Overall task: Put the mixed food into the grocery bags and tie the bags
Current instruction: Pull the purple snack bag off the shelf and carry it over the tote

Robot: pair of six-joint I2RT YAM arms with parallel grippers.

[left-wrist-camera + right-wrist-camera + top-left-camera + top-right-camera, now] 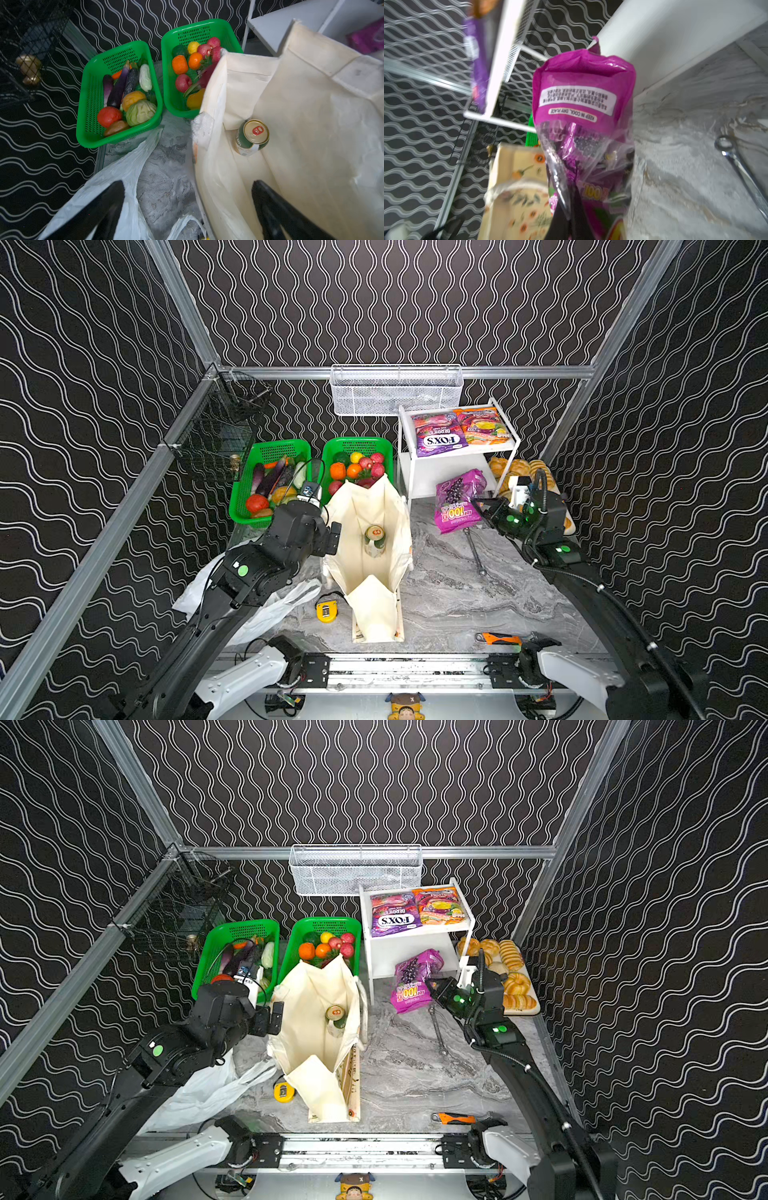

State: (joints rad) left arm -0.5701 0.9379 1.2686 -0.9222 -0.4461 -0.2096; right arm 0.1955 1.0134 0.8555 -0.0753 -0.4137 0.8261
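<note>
Scene is lit evenly and fairly bright; only soft, faint shadows are cast on table (pixel 449 597). Both top views are rendered sharp, but walls (pixel 83 406) are bowed by wide-angle distortion twd edges. Glare is seen on can (pixel 256 131) lid and wrench (pixel 724 153). Right wrist view is smeared by motion blur: packet's small print barely legible, shelf (pixel 675 41) softened.
</note>
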